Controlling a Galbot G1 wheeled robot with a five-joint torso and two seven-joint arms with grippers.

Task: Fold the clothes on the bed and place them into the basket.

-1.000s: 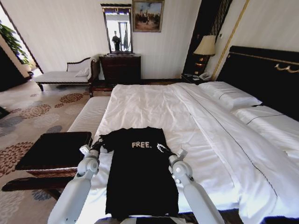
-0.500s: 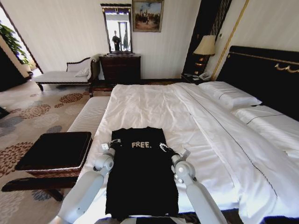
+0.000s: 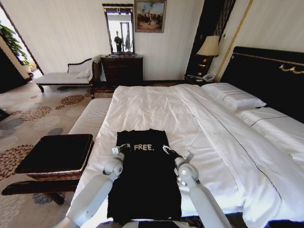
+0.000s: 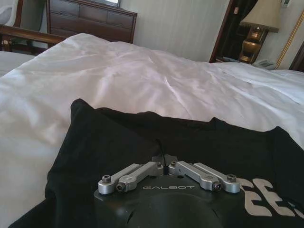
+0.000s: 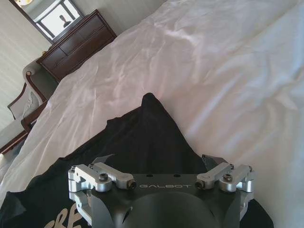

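Note:
The clothes are one black T-shirt (image 3: 145, 178) with white "FREE." lettering, lying flat near the foot of the white bed (image 3: 156, 104). Both sleeves are folded in, so it forms a narrow rectangle. My left gripper (image 3: 117, 150) rests on the shirt's left shoulder, shut on the folded-in sleeve fabric; the left wrist view shows the gripper (image 4: 160, 153) over the black cloth (image 4: 114, 142). At the right shoulder my right gripper (image 3: 167, 150) stands open, its fingers spread over the shirt (image 5: 142, 133) in the right wrist view. The brown wicker basket (image 3: 52, 175) with a black top stands on a dark wooden bench to the bed's left.
A white-striped bench (image 3: 90, 118) runs along the bed's left side beyond the basket. Pillows (image 3: 235, 99) and the black headboard (image 3: 270, 76) are at the right. A chaise longue (image 3: 66, 76), dresser (image 3: 122, 69) and lamp (image 3: 209, 47) line the far wall.
My left gripper has moved right, carrying the left sleeve in over the shirt's body. The right gripper has barely moved.

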